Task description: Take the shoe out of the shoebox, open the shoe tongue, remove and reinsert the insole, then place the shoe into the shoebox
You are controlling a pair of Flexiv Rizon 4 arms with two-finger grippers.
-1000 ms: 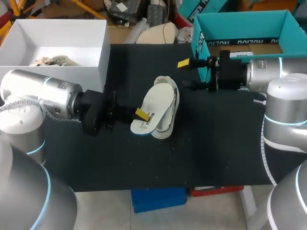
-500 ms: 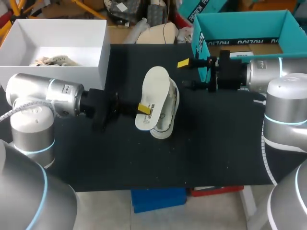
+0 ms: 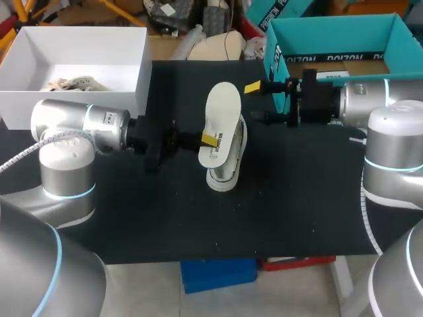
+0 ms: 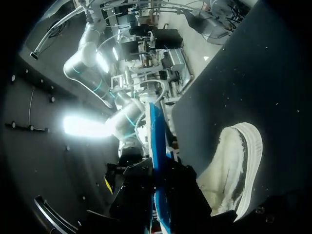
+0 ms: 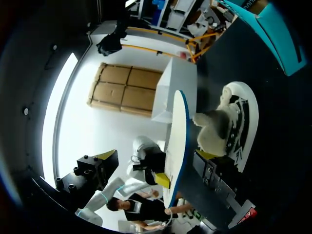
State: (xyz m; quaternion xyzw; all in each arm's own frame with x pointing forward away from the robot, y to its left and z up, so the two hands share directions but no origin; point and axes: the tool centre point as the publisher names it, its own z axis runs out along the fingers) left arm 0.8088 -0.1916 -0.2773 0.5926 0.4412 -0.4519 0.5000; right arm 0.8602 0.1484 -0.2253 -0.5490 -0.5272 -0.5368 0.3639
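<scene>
Your left tool (image 3: 206, 140) is clamping the flat white foam insole with a blue-edged underside (image 3: 221, 115), one yellow tip pressing on each face near its heel end. The insole is hanging in the air just above the white low shoe with fleecy lining (image 3: 227, 173). Its long axis is running away from you, toe end pointing toward the far edge. The shoe is lying on the black tabletop (image 3: 297, 198), lengthwise along the same line. Your right tool (image 3: 256, 103) is hovering just beside the shoe with its fingers apart, gripping nothing. The teal cardboard shoebox (image 3: 310, 30) is sitting behind it, and a white open box (image 3: 142, 72) is standing at the far left corner.
</scene>
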